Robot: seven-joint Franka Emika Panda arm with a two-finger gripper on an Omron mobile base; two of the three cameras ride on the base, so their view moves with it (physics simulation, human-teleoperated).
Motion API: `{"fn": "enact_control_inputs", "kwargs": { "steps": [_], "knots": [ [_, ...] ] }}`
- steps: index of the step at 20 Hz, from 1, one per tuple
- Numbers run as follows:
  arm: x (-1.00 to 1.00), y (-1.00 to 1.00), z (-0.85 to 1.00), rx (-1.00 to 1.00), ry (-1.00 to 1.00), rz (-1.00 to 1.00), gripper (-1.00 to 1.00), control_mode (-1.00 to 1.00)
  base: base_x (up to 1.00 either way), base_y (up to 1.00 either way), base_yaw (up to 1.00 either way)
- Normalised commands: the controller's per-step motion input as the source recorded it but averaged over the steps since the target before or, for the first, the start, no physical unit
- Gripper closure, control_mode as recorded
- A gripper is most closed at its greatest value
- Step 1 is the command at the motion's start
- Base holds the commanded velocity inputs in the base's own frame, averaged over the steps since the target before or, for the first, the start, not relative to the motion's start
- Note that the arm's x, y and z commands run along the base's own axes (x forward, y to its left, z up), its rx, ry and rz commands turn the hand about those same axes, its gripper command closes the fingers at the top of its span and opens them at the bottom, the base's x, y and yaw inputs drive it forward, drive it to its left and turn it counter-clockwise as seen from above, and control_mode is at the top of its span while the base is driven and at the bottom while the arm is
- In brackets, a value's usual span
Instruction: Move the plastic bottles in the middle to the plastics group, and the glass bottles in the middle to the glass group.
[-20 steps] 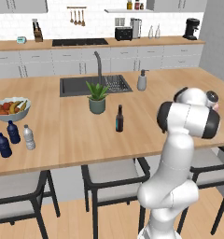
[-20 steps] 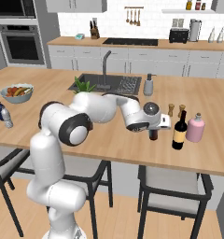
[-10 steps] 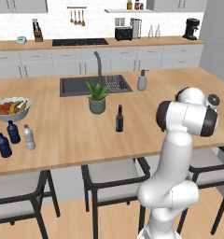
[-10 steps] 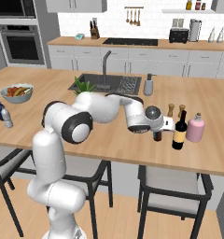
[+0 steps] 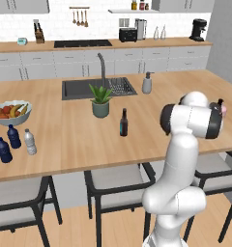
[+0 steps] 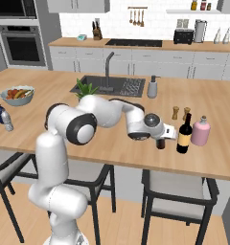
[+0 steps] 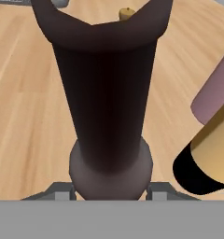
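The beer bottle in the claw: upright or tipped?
Upright: the beer bottle is held just above the counter beside the wine bottle, claw closed on it.

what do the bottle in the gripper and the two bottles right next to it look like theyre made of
Held beer bottle: dark brown glass by its look, faintly glossy. Wine bottle: dark glass with a matte yellowish label. Pink bottle: opaque pale pink, glass or ceramic; unclear.

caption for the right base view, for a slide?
Gripper shut on a dark beer bottle, beside the wine bottle and pink bottle.
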Motion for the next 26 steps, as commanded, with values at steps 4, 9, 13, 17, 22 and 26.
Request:
{"fn": "enact_control_inputs", "kwargs": {
  "steps": [4,9,13,17,22,26],
  "knots": [
    [0.00,0.00,-0.10,0.00,-0.04,-0.06,1.00,-1.00,0.00,0.00,0.00],
    [0.02,-0.06,-0.03,0.01,-0.10,-0.08,1.00,-1.00,0.00,0.00,0.00],
    [0.14,-0.12,0.00,0.02,-0.08,-0.10,1.00,-1.00,0.00,0.00,0.00],
    [0.02,-0.11,0.00,0.00,-0.02,-0.08,1.00,-1.00,0.00,0.00,0.00],
    [0.02,-0.16,-0.13,0.00,0.00,-0.06,1.00,-1.00,0.00,0.00,0.00],
    [0.01,-0.01,-0.33,0.00,0.00,-0.01,1.00,-1.00,0.00,0.00,0.00]
  ]
}}
